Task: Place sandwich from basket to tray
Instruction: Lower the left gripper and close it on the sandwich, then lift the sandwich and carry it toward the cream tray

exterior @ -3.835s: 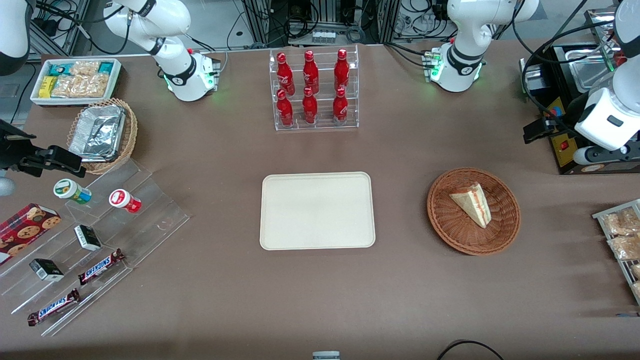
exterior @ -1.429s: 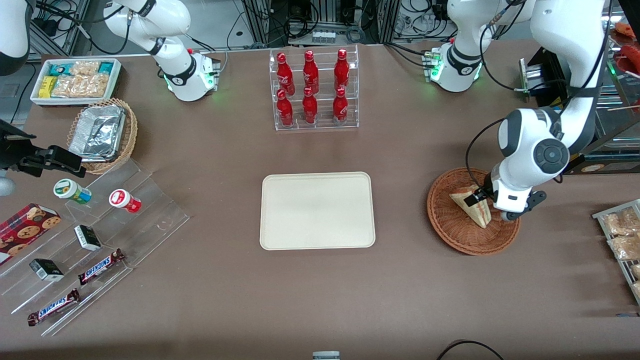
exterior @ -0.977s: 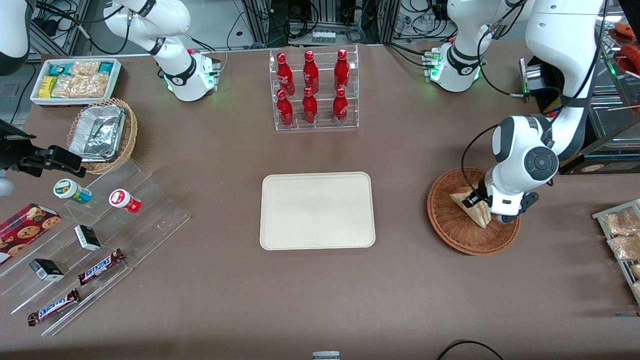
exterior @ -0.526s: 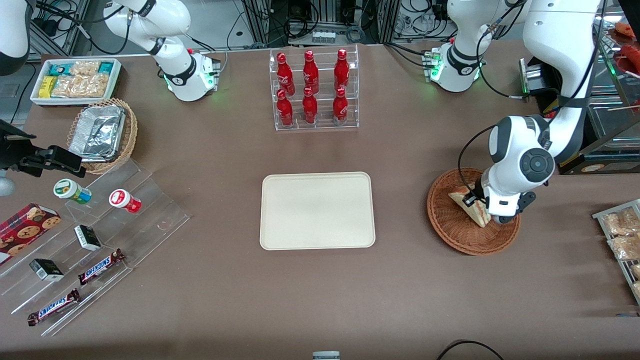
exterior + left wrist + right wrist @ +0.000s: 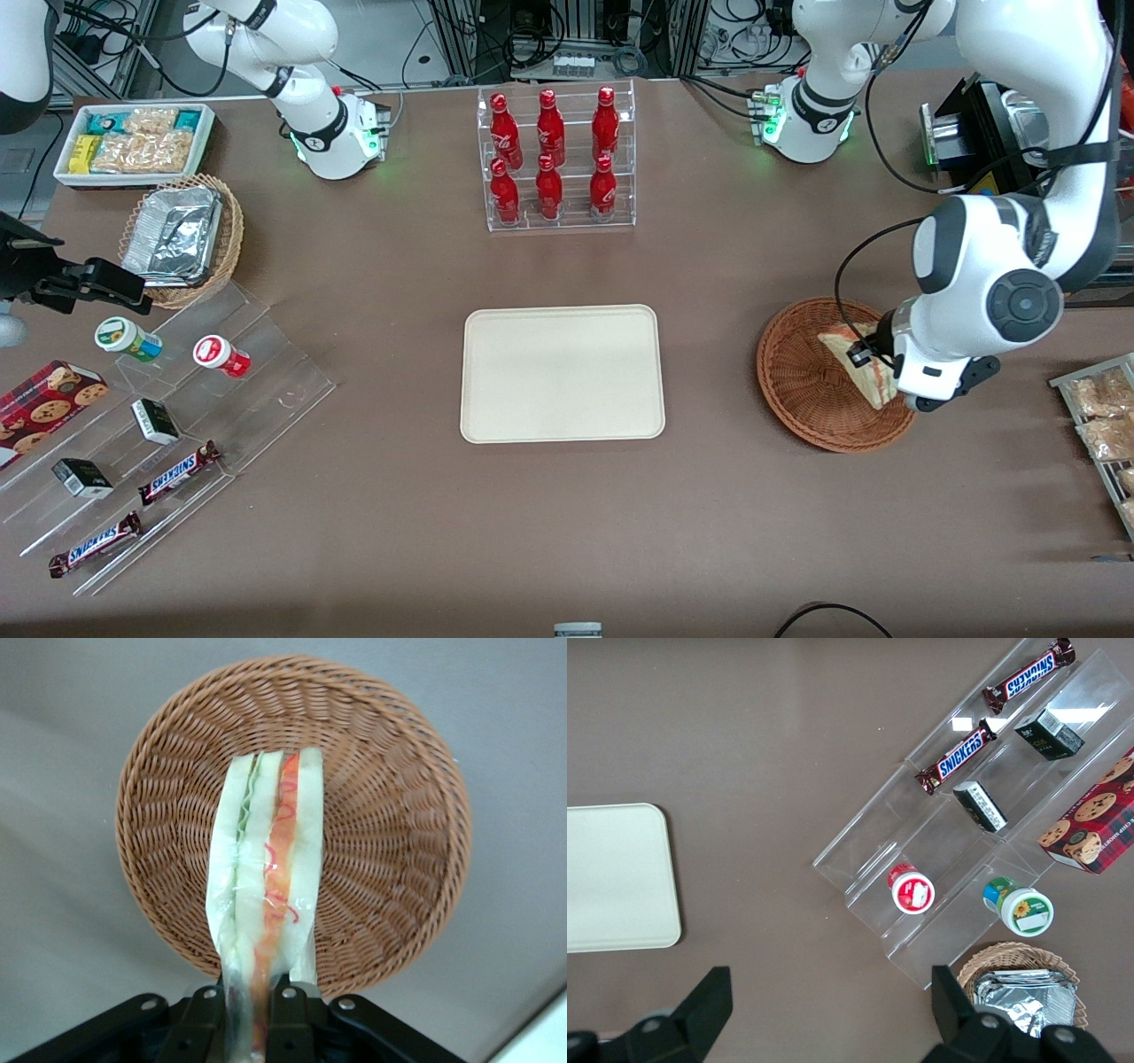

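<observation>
- The cream-beige tray [image 5: 562, 373] lies flat at the table's middle, nearer the front camera than the clear rack of red bottles [image 5: 554, 159], with nothing on it.
- The reddish-brown wicker basket [image 5: 797, 390] sits beside the tray, toward the working arm's end of the table.
- The left arm's gripper [image 5: 873, 359] hangs over the basket, its fingers [image 5: 288, 1028] closed tight on the sandwich.
- The sandwich [image 5: 266, 877] is held above the basket's bowl, its cut edge of green and red-orange filling facing the wrist camera.
</observation>
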Robot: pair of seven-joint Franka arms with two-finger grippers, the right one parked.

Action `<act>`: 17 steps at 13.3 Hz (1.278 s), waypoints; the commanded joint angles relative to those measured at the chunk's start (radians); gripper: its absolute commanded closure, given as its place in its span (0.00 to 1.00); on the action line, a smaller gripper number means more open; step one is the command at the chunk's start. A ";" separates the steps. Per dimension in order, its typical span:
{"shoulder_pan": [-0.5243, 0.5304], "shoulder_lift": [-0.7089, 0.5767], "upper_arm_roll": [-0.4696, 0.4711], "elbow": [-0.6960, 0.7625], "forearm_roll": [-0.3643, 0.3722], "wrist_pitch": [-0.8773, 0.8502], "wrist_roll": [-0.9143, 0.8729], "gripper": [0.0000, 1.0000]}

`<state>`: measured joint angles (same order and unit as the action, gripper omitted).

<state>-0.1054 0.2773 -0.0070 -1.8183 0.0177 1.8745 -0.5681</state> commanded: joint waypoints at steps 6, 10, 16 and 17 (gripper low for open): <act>-0.027 0.003 -0.174 0.034 0.031 -0.028 0.125 1.00; -0.101 0.036 -0.234 0.075 0.027 -0.020 0.087 1.00; -0.281 0.229 -0.234 0.258 0.036 0.020 -0.102 1.00; -0.286 0.250 -0.234 0.267 0.034 0.047 -0.116 1.00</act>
<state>-0.3679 0.4558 -0.2481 -1.6289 0.0344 1.9054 -0.6425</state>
